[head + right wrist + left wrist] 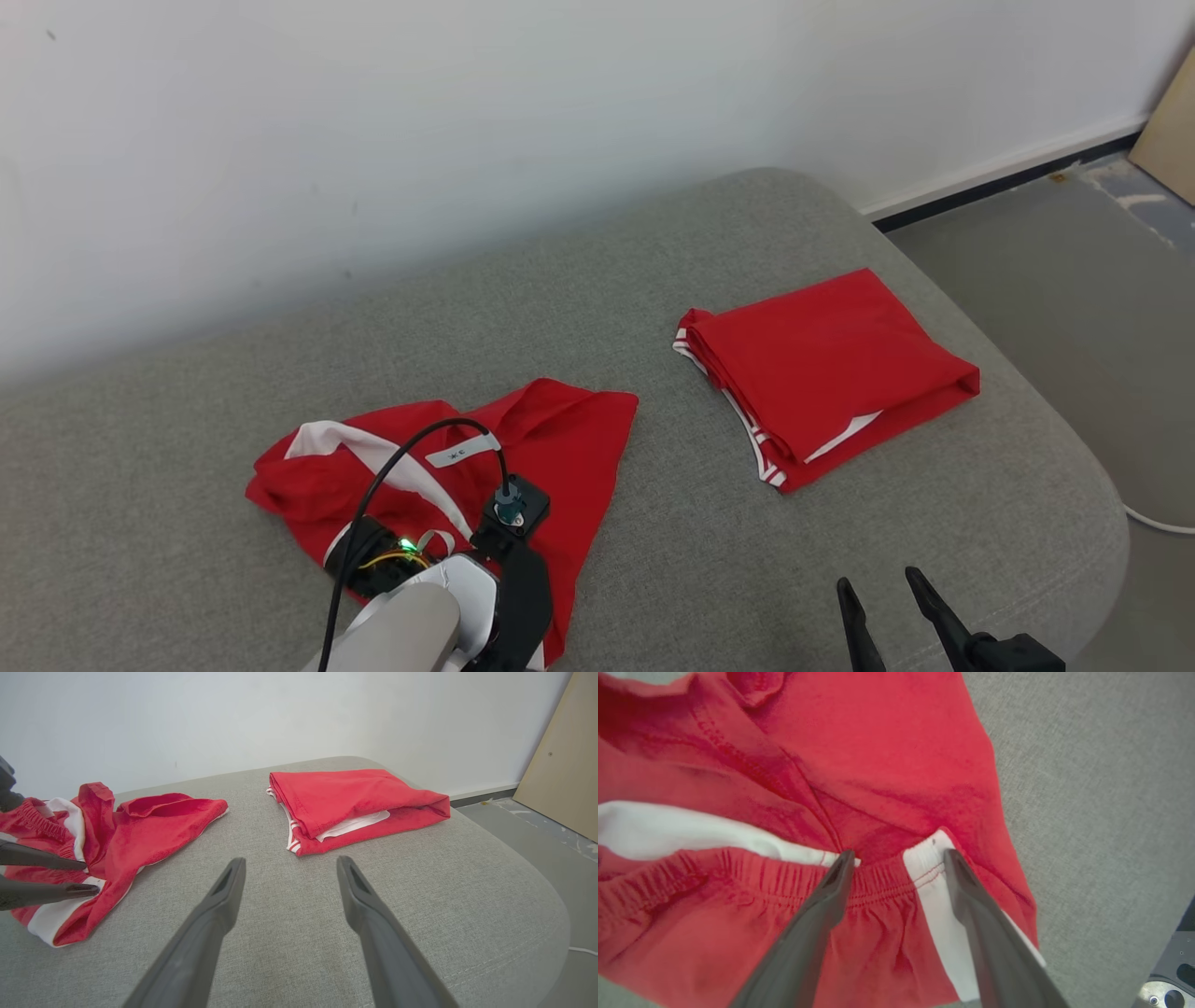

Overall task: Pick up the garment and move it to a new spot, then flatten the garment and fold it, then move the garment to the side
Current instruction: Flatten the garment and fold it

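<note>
Garment [560, 439], red with white side stripes, lies crumpled on the near left part of the grey cushion [653, 579], its elastic waistband [738, 877] bunched. My left hand [899, 854] is directly over it, pointing down at that waistband. Its two fingers are spread wide, one tip at the red gathers and the other at the edge of a white stripe [938, 905], with cloth lying between them and nothing pinched. Whether the tips press the cloth or hang just above it I cannot tell. In the head view my left wrist [439, 607] and its black cable [392, 485] cover the middle of the garment. My right hand [289, 861] is also spread and empty, low over bare cushion near the front edge, well apart from the crumpled garment, which lies off to its left. Toward the right rear of the cushion a second red garment [831, 373] sits neatly folded, apart from the first. A white wall [373, 140] stands behind, and grey floor [1074, 280] lies to the right.
</note>
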`<state>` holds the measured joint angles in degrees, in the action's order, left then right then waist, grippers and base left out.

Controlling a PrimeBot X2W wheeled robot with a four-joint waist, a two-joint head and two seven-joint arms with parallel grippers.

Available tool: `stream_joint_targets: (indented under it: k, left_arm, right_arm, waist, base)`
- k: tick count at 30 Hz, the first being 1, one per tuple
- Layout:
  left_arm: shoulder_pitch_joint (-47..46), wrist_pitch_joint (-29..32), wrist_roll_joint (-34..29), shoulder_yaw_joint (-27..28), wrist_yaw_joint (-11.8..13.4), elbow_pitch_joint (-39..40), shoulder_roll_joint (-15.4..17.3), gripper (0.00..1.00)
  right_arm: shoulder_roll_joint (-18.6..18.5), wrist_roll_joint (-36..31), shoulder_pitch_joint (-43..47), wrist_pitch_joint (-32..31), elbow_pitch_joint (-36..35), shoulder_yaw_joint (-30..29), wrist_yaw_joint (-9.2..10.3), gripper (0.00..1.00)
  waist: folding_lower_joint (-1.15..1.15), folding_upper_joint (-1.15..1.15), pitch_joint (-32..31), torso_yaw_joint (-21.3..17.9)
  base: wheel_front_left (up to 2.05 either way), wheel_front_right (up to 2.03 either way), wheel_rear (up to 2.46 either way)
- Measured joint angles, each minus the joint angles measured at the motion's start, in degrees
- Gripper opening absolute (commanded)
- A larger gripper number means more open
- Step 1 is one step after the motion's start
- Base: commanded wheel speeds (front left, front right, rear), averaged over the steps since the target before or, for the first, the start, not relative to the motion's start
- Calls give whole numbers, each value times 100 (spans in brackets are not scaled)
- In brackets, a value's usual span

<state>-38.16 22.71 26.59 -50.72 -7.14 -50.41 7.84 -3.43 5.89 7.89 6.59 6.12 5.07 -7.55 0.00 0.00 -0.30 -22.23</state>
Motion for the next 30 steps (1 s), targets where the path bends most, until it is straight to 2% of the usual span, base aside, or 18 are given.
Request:
stream_joint_targets:
  k: [1, 3, 4, 5, 6, 7, 13, 19, 25, 30]
  left_arm:
    - [-8, 5, 30, -4, 0, -40, -18, 87]
    - [-29, 5, 55, -38, -3, -119, -59, 47]
    - [-27, 8, 89, -59, -24, -159, -83, 44]
    - [-26, 7, 97, -83, -27, -188, -114, 36]
    - [-26, 5, 111, -113, -27, -209, -137, 24]
    - [-26, 0, 125, -142, -27, -227, -154, 0]
    - [-38, -349, 165, -186, 12, -263, -243, 0]
    - [-226, -1319, 412, 263, 433, -85, -349, 0]
    - [-429, -1942, 424, 333, 534, 245, -409, 0]
    - [-636, -2617, 471, 550, 832, 773, -452, 0]
  right_arm:
    - [0, 0, 0, 0, 0, -1, 0, 100]
    - [0, -2, -2, -3, 5, 13, 0, 100]
    - [0, -4, -3, -10, 7, 26, 0, 100]
    - [1, -4, -4, -11, 7, 38, 0, 100]
    - [0, -4, -9, -11, 5, 41, 0, 100]
    - [-4, -4, -17, -12, 5, 37, 0, 100]
    - [0, 0, -52, -2, 33, 36, 0, 100]
    - [7, -3, -29, 4, 47, -20, 0, 100]
    - [12, -12, 39, 3, 49, -54, 0, 100]
    - [19, -10, 116, 7, 62, -62, 0, 100]
  waist:
    - [0, 0, 24, -9]
    - [0, 0, 37, -17]
    - [0, 0, 26, -15]
    - [0, 0, 14, -6]
    - [0, 0, 2, 5]
    - [0, 0, -10, 18]
    - [0, 0, -59, 154]
    - [0, 0, -159, 340]
    - [0, 0, -297, 539]
    - [0, 0, -442, 792]
  base:
    - [0, 0, 0]
    - [0, 0, 0]
    - [0, 0, 0]
    - [0, 0, 0]
    - [0, 0, 0]
    - [0, 0, 0]
    - [0, 0, 0]
    - [0, 0, 0]
    - [0, 0, 0]
    - [0, 0, 0]
